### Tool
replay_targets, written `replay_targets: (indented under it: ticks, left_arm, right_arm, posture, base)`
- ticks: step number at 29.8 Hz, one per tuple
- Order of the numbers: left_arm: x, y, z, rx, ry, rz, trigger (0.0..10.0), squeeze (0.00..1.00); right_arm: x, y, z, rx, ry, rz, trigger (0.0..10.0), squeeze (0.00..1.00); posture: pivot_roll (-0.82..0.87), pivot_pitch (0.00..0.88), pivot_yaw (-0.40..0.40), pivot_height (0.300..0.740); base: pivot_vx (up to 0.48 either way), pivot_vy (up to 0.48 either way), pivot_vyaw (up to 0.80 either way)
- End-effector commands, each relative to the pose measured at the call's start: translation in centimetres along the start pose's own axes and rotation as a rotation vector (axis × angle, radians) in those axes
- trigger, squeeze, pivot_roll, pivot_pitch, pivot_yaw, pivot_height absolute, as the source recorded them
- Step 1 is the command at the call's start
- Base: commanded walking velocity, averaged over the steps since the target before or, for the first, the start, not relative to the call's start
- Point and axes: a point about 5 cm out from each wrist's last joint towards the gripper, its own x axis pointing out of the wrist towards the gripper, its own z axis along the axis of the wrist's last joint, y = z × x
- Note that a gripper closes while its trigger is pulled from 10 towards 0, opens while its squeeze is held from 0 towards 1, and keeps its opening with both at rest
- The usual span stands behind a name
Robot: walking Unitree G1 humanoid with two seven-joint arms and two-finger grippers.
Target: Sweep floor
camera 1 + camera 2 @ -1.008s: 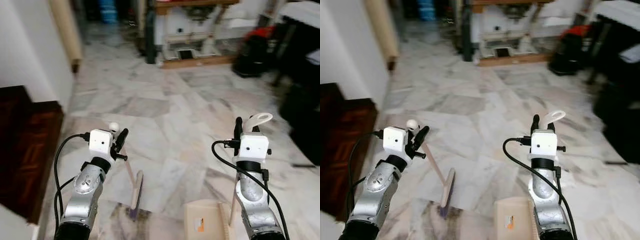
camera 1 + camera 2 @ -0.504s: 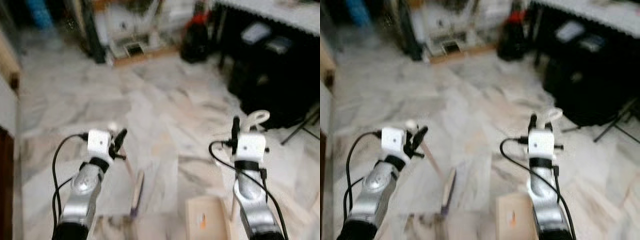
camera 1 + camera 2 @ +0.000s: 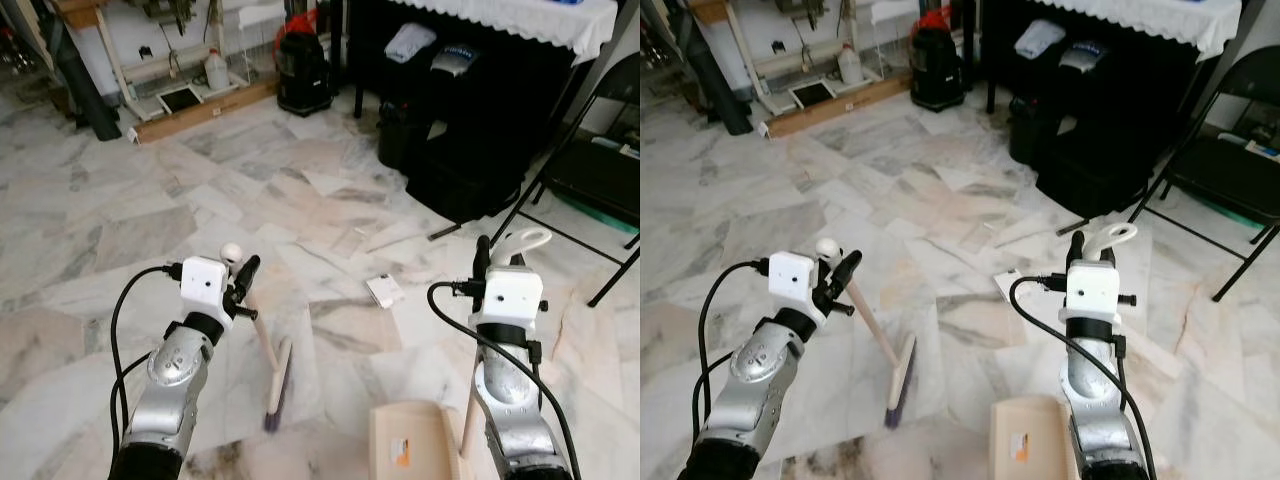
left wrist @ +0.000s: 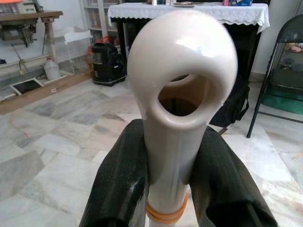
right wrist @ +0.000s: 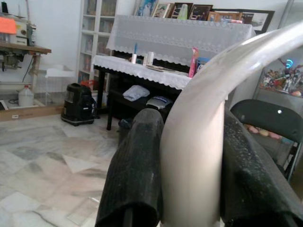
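My left gripper is shut on the cream handle of a small broom; the handle slants down to a brush head with purple bristles resting on the marble floor. The handle's looped end sits between my black fingers. My right gripper is shut on the white loop handle of a beige dustpan, which stands on the floor at my lower right. A white scrap of paper lies on the floor ahead, between the two arms.
A white-draped black table with bags under it stands at the right. A folding chair is at far right. A black vacuum and a low wooden shelf lie ahead. Open floor stretches left and ahead.
The whole view has swung to the right: the wall and dark wood at the left are gone, the black table and chair have come in. Both grippers keep their holds.
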Motion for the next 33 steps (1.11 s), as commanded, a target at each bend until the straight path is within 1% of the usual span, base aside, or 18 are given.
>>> replay_targets:
  ticks: [1,9,17,25,29,31,32,33]
  left_arm:
    - [0.2,0.3,0.8,0.013,-0.029,0.006,10.0,0.0]
    - [0.1,0.3,0.7,0.013,-0.022,0.008,10.0,0.0]
    - [0.1,0.3,0.7,0.017,-0.019,0.012,10.0,0.0]
    - [0.1,0.3,0.7,0.021,-0.018,0.013,10.0,0.0]
    - [0.2,0.4,0.6,0.028,-0.015,0.026,10.0,0.0]
    - [0.2,0.5,0.6,0.03,-0.014,0.029,10.0,0.0]
    - [0.2,0.5,0.6,0.03,-0.014,0.029,10.0,0.0]
    - [0.2,0.5,0.6,0.03,-0.014,0.029,10.0,0.0]
  right_arm:
    - [0.4,-0.1,0.8,0.005,-0.034,-0.003,10.0,0.0]
    - [0.4,0.0,0.8,0.007,-0.033,0.001,10.0,0.0]
    - [0.4,0.1,0.9,0.014,-0.037,0.005,10.0,0.0]
    - [0.4,0.2,0.9,0.015,-0.043,0.01,10.0,0.0]
    - [0.5,-0.1,1.2,-0.009,-0.064,-0.015,10.0,0.0]
    - [0.6,-0.4,1.4,-0.055,-0.081,-0.039,10.0,0.0]
    - [0.6,-0.7,1.6,-0.096,-0.107,-0.055,10.0,0.0]
    - [0.7,-1.1,1.8,-0.103,-0.116,-0.087,10.0,0.0]
  posture:
    - [-0.08,0.058,0.034,0.74]
    - [-0.08,0.059,0.032,0.74]
    - [-0.08,0.059,0.033,0.74]
    - [-0.08,0.058,0.034,0.74]
    - [-0.08,0.053,0.036,0.74]
    - [-0.08,0.052,0.036,0.74]
    - [-0.08,0.05,0.035,0.74]
    - [-0.08,0.048,0.034,0.74]
  base:
    - [0.0,0.0,-0.8]
    - [0.0,0.0,-0.8]
    - [0.0,0.0,0.0]
    - [0.324,0.0,0.0]
    - [0.348,0.0,0.0]
    - [0.354,0.0,0.0]
    - [0.356,0.0,0.0]
    - [0.36,0.0,0.0]
